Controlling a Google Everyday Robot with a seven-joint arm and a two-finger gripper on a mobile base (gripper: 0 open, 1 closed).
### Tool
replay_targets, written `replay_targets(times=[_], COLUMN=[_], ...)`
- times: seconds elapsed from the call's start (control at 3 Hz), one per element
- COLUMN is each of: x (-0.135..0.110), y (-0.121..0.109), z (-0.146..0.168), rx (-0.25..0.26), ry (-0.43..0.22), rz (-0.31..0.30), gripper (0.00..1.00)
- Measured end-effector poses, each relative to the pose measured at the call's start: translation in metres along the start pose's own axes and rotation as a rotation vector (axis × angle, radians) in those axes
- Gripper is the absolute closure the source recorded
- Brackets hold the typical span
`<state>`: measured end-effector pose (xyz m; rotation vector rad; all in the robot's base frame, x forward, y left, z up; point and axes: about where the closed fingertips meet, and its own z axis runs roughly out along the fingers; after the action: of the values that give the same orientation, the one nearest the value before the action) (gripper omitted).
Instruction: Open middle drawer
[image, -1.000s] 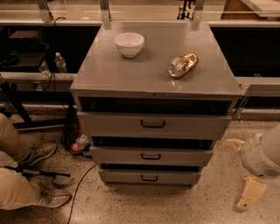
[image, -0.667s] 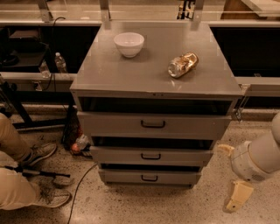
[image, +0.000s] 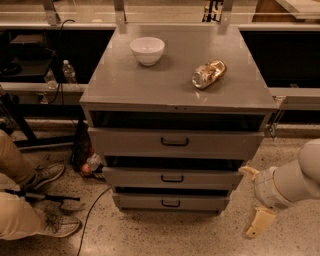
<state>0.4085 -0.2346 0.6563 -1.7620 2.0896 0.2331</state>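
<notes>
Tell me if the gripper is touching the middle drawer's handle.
Apart. Camera view shows the gripper right of the cabinet, clear of the handle centred on the middle drawer.

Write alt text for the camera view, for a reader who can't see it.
A grey three-drawer cabinet, seen from above; the robot's gripper hangs low at its right, jaws open, clear of the middle drawer. A white bowl and a crumpled gold package sit on top.

Speckled terrazzo floor (image: 165, 237), black cable (image: 89, 220) across it, dark shelving (image: 25, 47) behind, warm dim light, pincer (image: 254, 197) spread low at right
</notes>
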Motion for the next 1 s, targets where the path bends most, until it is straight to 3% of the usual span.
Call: replay_targets(times=[0.33,1.0], x=[0.000,0.030], y=[0.001,-0.007], z=[0.005,0.077], rx=[-0.010,-0.038], ry=[-0.016,0.031], rz=[-0.022,-0.147], gripper=[0.00,0.00])
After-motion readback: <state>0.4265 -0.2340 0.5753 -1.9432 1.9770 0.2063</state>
